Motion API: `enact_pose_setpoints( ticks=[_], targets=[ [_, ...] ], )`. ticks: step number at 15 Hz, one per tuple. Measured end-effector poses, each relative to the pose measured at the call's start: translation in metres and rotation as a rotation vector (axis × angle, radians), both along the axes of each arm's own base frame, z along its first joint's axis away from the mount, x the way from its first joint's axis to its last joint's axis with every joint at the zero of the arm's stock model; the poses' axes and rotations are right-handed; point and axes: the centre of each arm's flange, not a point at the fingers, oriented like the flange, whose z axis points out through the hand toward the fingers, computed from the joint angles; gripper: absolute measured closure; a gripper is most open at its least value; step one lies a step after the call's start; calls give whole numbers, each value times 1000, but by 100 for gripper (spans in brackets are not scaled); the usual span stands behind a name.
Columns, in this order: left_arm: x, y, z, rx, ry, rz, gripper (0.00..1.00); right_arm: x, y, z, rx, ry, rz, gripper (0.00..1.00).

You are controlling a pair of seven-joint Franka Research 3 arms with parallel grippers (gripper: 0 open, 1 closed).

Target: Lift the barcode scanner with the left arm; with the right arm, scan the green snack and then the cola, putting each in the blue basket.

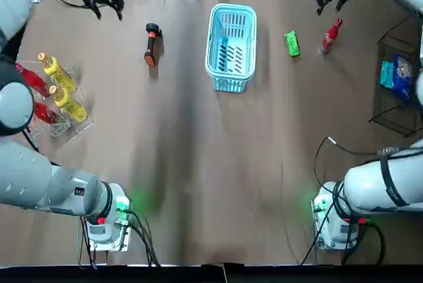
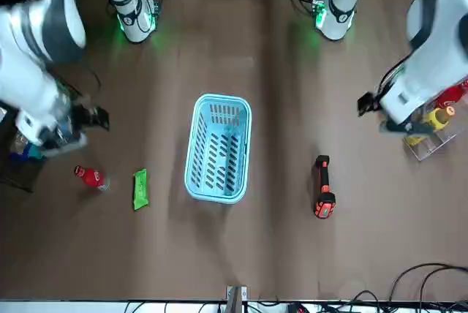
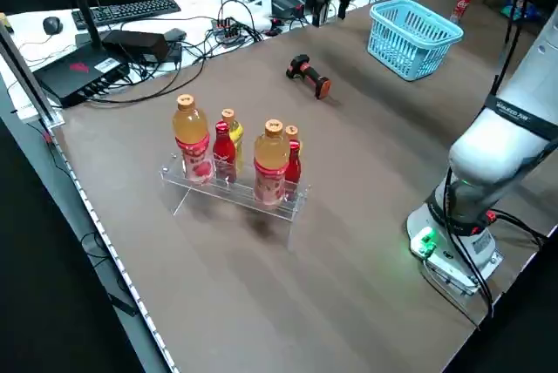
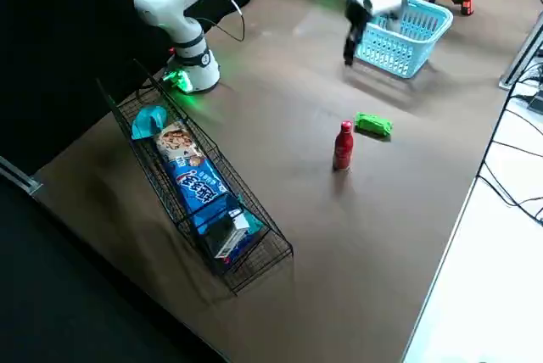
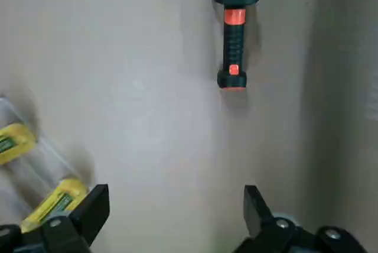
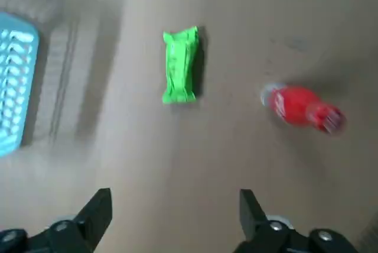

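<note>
Left gripper [image 5: 175, 197] spread nr far edge, scanner [image 5: 234, 31] apart

Right gripper [image 6: 174, 200] is spread wide with nothing between the black fingers [image 6: 100, 203], hanging above bare brown table [image 6: 177, 152]. Green foil snack packet [image 6: 180, 64] lies flat between the light-blue slotted plastic basket [image 6: 15, 81] and the red cola bottle [image 6: 298, 106], apart from both. Bottle's cap end is blurred.

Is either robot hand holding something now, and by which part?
Nothing is held. The left hand and the right hand are both open and empty; the barcode scanner, green snack and cola bottle are untouched.
</note>
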Motion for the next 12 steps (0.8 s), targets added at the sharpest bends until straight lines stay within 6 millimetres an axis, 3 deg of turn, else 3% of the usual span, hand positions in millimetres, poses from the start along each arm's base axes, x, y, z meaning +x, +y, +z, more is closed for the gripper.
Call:
enact_pose_setpoints(
  ticks=[3, 6, 8, 9, 10, 12],
  targets=[
    [11, -16, -73, -2, -3, 11, 0, 28, 3, -68, 27, -30, -12, 7],
    [23, -36, -129, -9, -20, 40, 0, 45, 3, -131, 37, -61, -24, 33],
    [31, -42, -164, -15, -40, 63, 0, 49, 3, -172, 42, -56, -32, 37],
    [35, -45, -179, -18, -55, 95, 0, 49, 3, -190, 44, -48, -35, 47],
    [39, -47, -190, -21, -68, 129, 0, 49, 4, -204, 46, -38, -38, 52],
    [49, -53, -203, -27, -85, 167, 0, 48, 6, -216, 55, -26, -43, 52]
  ],
)
